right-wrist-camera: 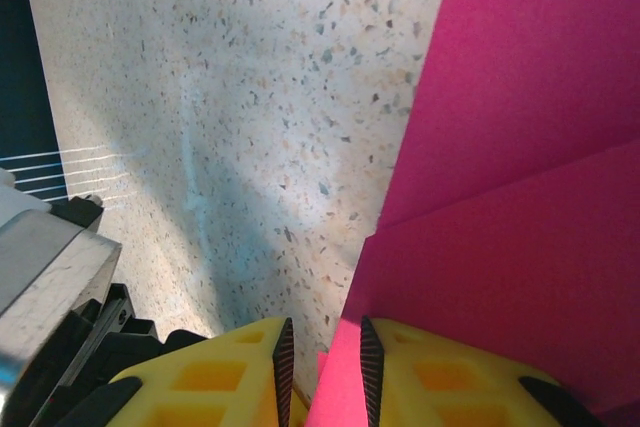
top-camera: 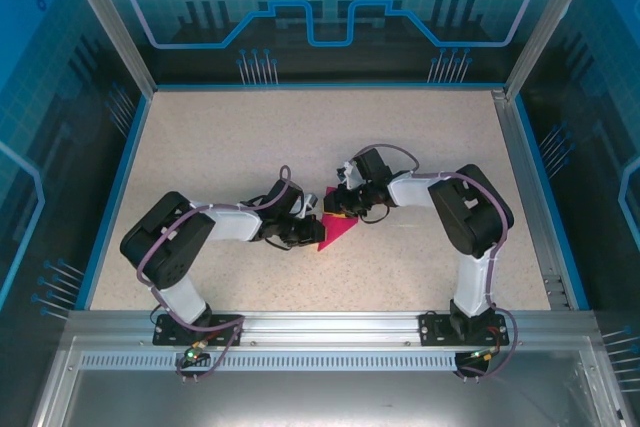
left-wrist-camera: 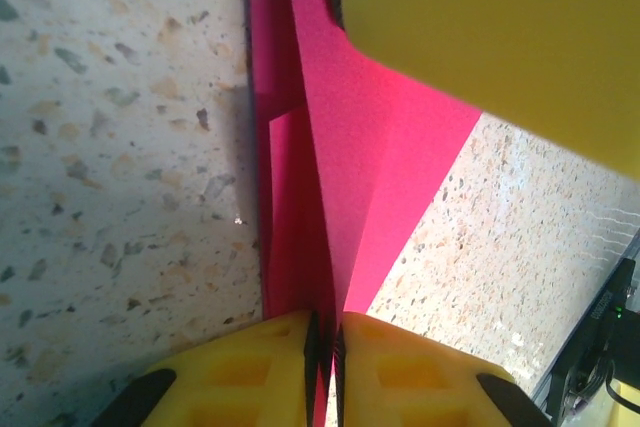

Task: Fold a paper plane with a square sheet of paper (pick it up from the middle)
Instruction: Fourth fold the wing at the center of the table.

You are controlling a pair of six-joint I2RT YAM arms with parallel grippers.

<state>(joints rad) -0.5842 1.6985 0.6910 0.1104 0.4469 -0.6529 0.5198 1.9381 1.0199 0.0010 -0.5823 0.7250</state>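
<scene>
The paper plane (top-camera: 336,231) is a magenta-pink folded sheet lying on the speckled table between both arms. In the left wrist view its creased layers (left-wrist-camera: 335,147) run straight into my left gripper (left-wrist-camera: 327,325), whose pads stand a narrow slit apart around the fold. Plenty of table shows on both sides of the paper. My right gripper (right-wrist-camera: 322,335) is open, and a paper edge (right-wrist-camera: 520,197) rests against its right pad, with bare table showing by the left pad. Seen from above, the left gripper (top-camera: 306,233) and right gripper (top-camera: 346,209) meet at the paper from opposite sides.
A yellow finger of the right gripper (left-wrist-camera: 480,27) looms over the paper's far end in the left wrist view. The left arm's grey body (right-wrist-camera: 50,287) sits close at the lower left of the right wrist view. Blue walls and metal rails (top-camera: 320,319) enclose the table (top-camera: 250,137).
</scene>
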